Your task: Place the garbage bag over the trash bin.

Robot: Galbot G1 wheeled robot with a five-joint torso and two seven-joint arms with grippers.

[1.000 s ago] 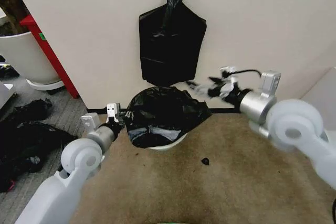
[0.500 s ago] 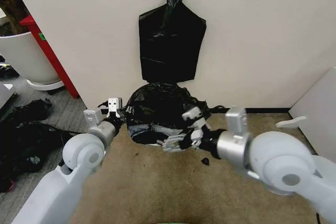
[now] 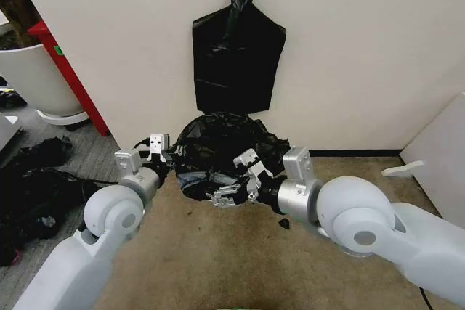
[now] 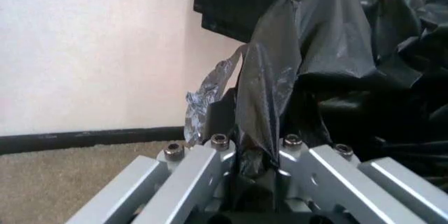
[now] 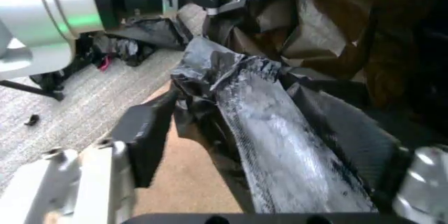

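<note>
Head view: garbage bag (image 3: 221, 152) lay draped over trash bin (image 3: 231, 202) at wall. Left gripper (image 3: 161, 155) pinched film at left edge — anchoring it, likely. Right gripper (image 3: 234, 185) was closing on front fold — likely to spread the opening over the rim.

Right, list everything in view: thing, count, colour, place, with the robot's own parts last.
garbage bag: one, glossy black, crumpled over the trash bin at the wall's foot
trash bin: one, white, a sliver showing beneath the bag
flat bag bundle: one, black, hanging on the wall above
large tub: one, white, far left
red panel: one, leaning beside the tub
loose bags: several, black, on the grey floor at left
small scrap: one, black, on the tan carpet
left gripper: shut on the bag's left edge
right gripper: at the bag's front, film between its fingers
</note>
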